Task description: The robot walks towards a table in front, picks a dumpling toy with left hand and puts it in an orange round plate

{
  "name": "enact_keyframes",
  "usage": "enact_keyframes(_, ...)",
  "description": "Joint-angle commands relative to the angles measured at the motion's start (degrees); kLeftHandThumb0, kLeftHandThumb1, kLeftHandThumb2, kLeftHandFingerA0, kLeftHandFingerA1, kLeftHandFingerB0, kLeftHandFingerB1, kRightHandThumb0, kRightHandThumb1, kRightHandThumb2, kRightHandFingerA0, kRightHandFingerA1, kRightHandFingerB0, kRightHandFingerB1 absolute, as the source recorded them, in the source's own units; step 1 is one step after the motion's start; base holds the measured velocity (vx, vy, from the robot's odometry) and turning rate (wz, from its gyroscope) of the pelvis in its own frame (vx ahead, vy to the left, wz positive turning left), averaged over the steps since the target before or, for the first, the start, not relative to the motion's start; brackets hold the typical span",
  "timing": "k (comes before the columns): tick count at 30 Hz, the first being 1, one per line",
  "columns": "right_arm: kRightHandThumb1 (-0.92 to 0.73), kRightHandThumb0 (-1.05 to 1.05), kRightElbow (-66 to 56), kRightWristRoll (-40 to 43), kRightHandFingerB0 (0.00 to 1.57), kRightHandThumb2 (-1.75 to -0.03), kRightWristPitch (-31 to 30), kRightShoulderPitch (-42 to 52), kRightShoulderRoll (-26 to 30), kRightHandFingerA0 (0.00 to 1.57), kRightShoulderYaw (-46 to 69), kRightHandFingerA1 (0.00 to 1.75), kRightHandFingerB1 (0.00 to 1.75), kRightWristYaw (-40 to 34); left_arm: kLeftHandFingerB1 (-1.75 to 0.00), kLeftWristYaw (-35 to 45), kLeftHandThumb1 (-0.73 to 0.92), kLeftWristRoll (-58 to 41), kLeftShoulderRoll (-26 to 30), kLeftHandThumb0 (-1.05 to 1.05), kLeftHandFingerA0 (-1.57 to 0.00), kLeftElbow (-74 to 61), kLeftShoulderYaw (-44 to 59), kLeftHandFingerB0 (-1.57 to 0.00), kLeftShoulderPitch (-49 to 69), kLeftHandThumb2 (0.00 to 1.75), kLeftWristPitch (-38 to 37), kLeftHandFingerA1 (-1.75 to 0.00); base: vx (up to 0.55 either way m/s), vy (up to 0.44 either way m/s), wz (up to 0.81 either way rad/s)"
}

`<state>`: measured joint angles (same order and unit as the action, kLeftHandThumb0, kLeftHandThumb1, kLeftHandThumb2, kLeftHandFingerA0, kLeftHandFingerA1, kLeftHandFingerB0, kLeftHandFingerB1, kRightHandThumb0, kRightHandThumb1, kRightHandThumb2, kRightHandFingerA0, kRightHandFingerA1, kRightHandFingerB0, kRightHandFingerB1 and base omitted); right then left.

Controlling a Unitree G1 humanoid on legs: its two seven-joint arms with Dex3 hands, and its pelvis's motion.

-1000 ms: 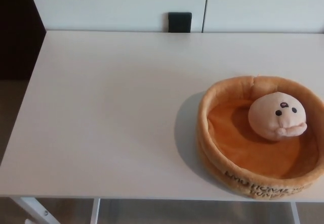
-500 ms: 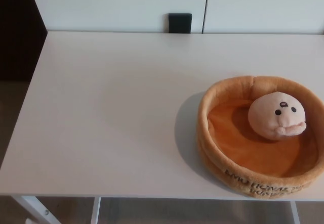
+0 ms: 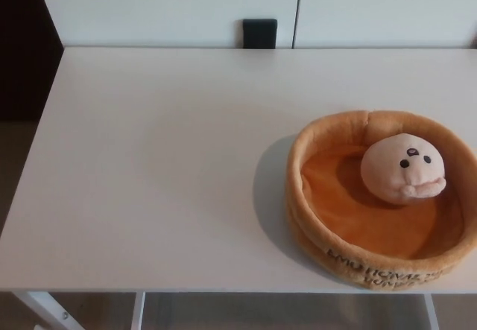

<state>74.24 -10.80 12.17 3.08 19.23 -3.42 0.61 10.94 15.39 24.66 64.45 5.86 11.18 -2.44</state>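
Note:
A pale pink dumpling toy with a small face lies inside the orange round plush plate, toward its far right side. The plate rests on the white table at the right, close to the front edge, with dark lettering on its near wall. Neither of my hands nor any part of my arms shows in the head view.
A white wall runs behind the table, with a small black square at its base near the middle. A dark area lies past the table's left edge. White table legs show below the front edge.
The whole picture has shifted slightly left, so the camera has moved. The dumpling toy and plate hold their places on the table.

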Motion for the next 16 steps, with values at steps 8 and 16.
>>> enact_keyframes(8, -0.45, -0.53, -0.4, 0.57, 0.0, -0.99, -1.33, 0.43, 1.03, 0.61, 1.63, 0.87, 0.46, 1.0, -0.32, -8.84, 0.63, 0.55, 0.84, -0.41, -0.61, 10.43, -4.09, -0.31, -1.59, 0.59, -10.73, -0.6, 0.0, 0.0, 0.0)
enact_keyframes(16, -0.6, -0.82, -1.14, 0.56, 0.08, -0.93, -0.86, 2.21, 1.33, 0.59, 2.07, 0.86, 0.45, 1.85, -0.32, -9.33, 0.62, 0.29, 1.03, -0.41, -0.55, 11.48, -5.11, -0.3, -0.69, 0.59, -11.59, -0.62, 0.0, 0.0, 0.0)
